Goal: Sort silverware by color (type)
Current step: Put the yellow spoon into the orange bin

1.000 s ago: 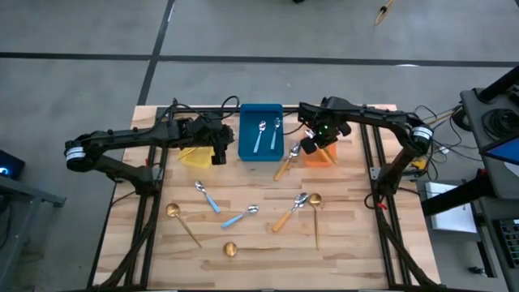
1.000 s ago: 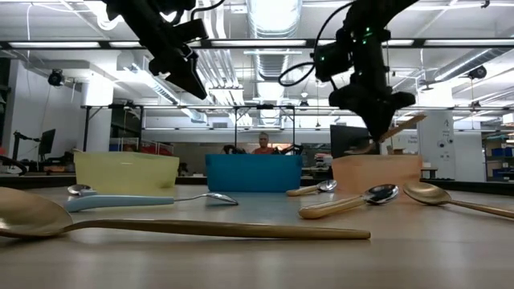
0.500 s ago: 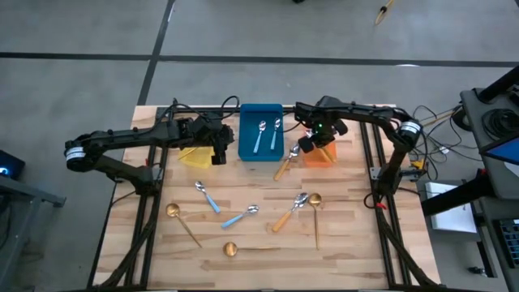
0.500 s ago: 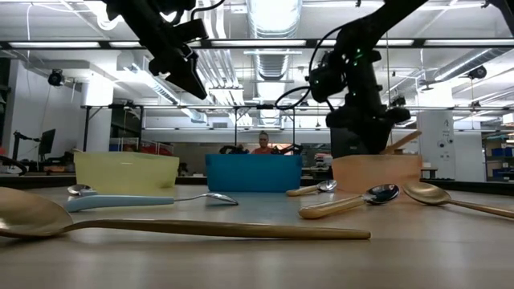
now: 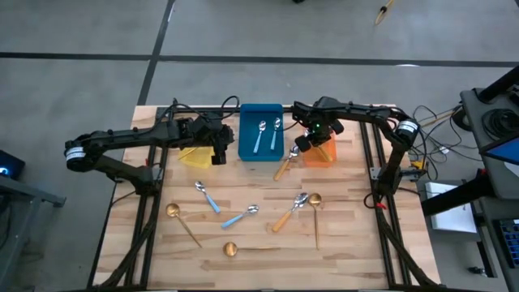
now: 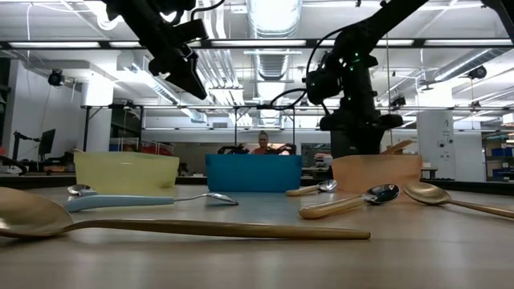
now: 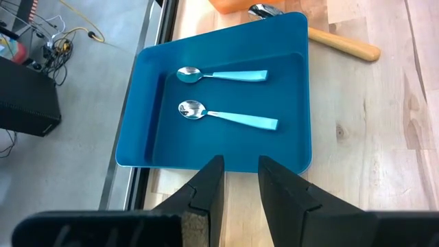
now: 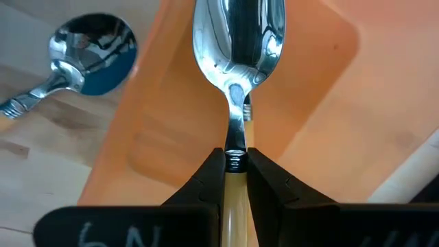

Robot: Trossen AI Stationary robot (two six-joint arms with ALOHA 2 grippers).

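Bins stand in a row along the far edge of the wooden table: a yellow bin toward the left, a blue bin in the middle, and an orange bin toward the right.

The blue bin holds two blue-handled spoons lying side by side, bowls toward the far wall of the bin. The yellow bin sits mostly under the left arm, so its contents cannot be made out.

The right gripper hangs over the far-left part of the orange bin, clenched on an orange-handled spoon. In the right wrist view the handle is pinched between the two fingers and the silver bowl points out over the bin's orange floor. Another orange-handled spoon can be seen inside the orange bin, beneath the held one.

The left gripper hovers just off the blue bin's near-left side, above the yellow bin, its fingers slightly parted with nothing between them.

Outside the bins, a third orange-handled spoon lies on the table touching or just beside the near edge of the blue bin, between it and the orange bin. Toward the middle of the table lie two more blue-handled spoons, a fourth orange-handled spoon, and three gold spoons: one near the left edge, one toward the near edge, one toward the right beside the orange-handled one.
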